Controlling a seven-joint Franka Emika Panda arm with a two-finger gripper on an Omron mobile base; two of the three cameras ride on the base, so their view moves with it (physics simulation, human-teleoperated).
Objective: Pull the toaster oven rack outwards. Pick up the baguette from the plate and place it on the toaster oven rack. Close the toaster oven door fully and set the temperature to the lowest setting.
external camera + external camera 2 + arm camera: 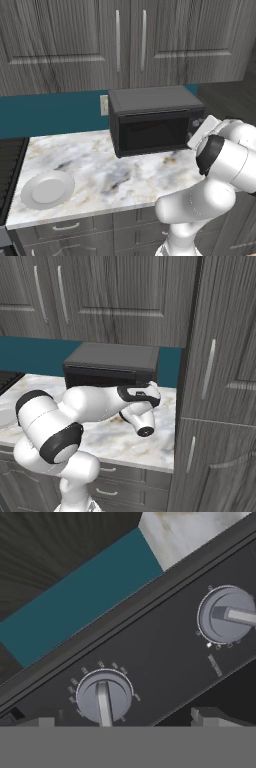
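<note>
While the gripper stood wide open and empty just before the toaster oven at the counter's back, a round knob sat between its tips; rigid and probably smooth, it seemed best pinched across its raised bar; the plate lay bare.

I see the toaster oven with its door shut at the back of the marble table; the white plate sits empty, front left.
</note>
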